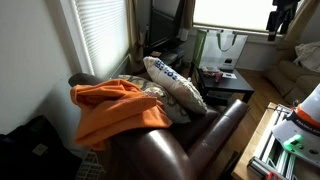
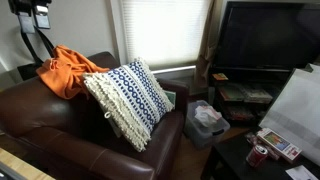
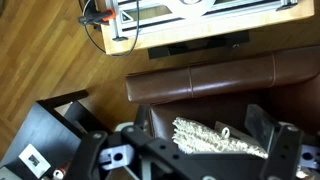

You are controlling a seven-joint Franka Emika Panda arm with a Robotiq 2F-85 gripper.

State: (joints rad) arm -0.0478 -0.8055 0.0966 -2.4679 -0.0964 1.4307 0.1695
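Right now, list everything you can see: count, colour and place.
armchair: one, brown leather, in front of the window
blanket: one, orange, heaped on the armchair's back
pillow: two, one white with blue pattern and one grey-beige, propped on the seat
television: one, black, beside the window
low table: one, black, next to the armchair
can: one, red, on the low table
gripper: one, black, open, above the pillows

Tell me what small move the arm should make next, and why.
Probably lower it straight down a little: in the wrist view the open pincer frames the patterned pillow on the brown armchair, but both exterior views show it hanging well above them.
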